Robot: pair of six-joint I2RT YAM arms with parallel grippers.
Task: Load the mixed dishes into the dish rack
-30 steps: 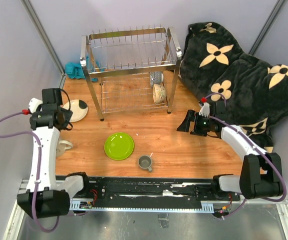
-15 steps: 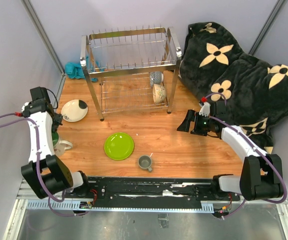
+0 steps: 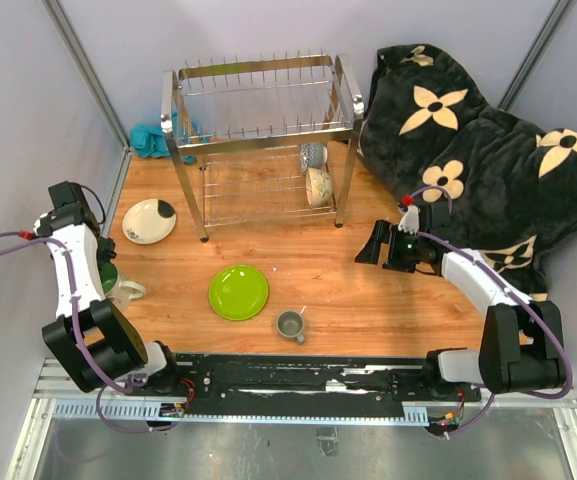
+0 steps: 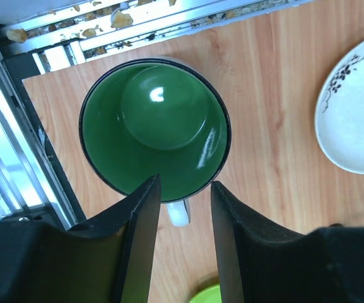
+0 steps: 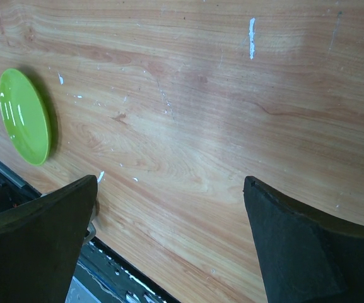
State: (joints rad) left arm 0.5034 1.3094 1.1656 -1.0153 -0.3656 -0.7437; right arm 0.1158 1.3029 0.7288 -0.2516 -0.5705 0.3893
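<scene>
Glossy green glaze lines the white mug with green inside, which stands upright with its round mouth facing the left wrist camera and its small white handle pointing to the bottom of that frame. Seen from above, the mug sits at the left edge of the wooden counter, below the cream plate with black patch, with its handle turned right toward the flat lime-green plate. The left claw hangs over the mug's near rim, its two black fingers partly apart with the handle showing in the gap between them, neither seen to touch it. The right claw is spread wide over bare wood grain at the right of the counter, holding nothing. A small grey mug stands upright at lower centre. The chrome wire dish rack stands at upper centre; on the right end of its lower tier the blue-patterned small bowl and the cream-yellow bowl stand on edge. A plush black blanket with cream flowers fills the upper right.
</scene>
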